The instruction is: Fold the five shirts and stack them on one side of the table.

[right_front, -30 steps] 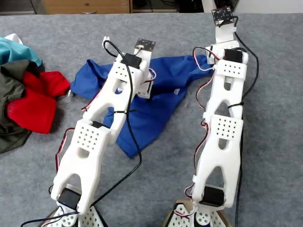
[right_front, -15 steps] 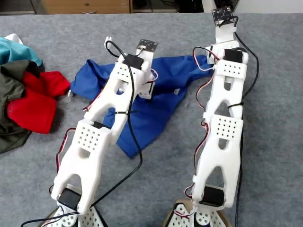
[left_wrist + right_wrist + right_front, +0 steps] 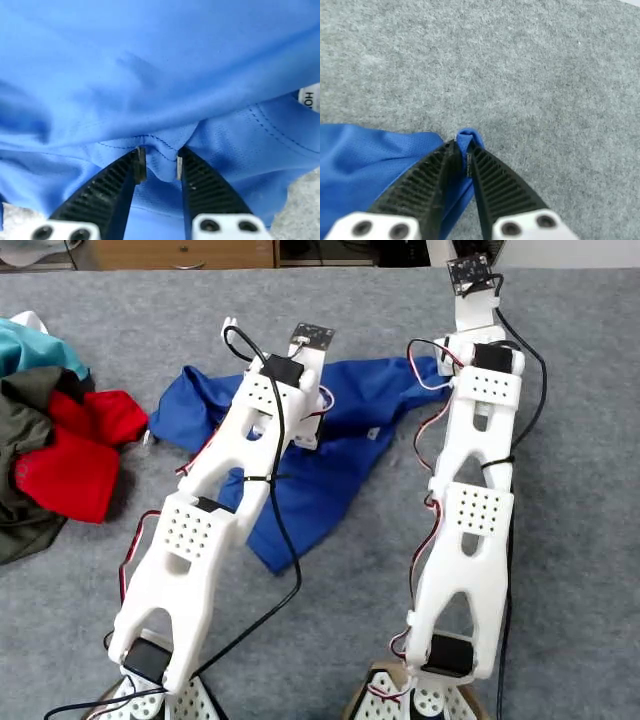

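A blue shirt (image 3: 340,475) lies crumpled and spread in the middle of the grey table, under both white arms. In the left wrist view my left gripper (image 3: 159,166) is part open, with a raised fold of the blue shirt (image 3: 150,75) between its black fingertips. In the right wrist view my right gripper (image 3: 465,151) is shut on a corner of the blue shirt (image 3: 370,155), at the cloth's far right end. At the table's left edge a red shirt (image 3: 80,455), a dark green shirt (image 3: 22,405) and a teal shirt (image 3: 35,345) lie in a loose heap.
Bare grey felt (image 3: 580,490) lies to the right of the right arm and along the far side (image 3: 150,310). Wooden furniture (image 3: 180,252) stands beyond the table's far edge. Cables run along both arms.
The left gripper has closed further around the blue cloth. The right arm has kept still.
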You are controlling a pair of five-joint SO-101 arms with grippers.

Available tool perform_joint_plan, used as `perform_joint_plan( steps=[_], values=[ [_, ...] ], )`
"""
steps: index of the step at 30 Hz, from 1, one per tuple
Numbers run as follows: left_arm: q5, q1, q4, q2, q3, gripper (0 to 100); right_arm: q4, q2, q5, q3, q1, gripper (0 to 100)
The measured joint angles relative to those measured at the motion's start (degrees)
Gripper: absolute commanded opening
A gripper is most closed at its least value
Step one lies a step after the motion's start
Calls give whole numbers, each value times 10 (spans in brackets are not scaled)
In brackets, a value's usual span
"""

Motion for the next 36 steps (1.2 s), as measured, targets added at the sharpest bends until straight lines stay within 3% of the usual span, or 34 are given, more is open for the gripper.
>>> perform_joint_plan(
  steps=[23,28,36],
  values=[
    [0,9,20,59,-66,112,0,0,0,0,0,2],
    [0,11,21,61,-69,22,0,0,0,0,0,2],
    [22,17,34,62,-112,24,0,0,0,0,0,2]
  ],
)
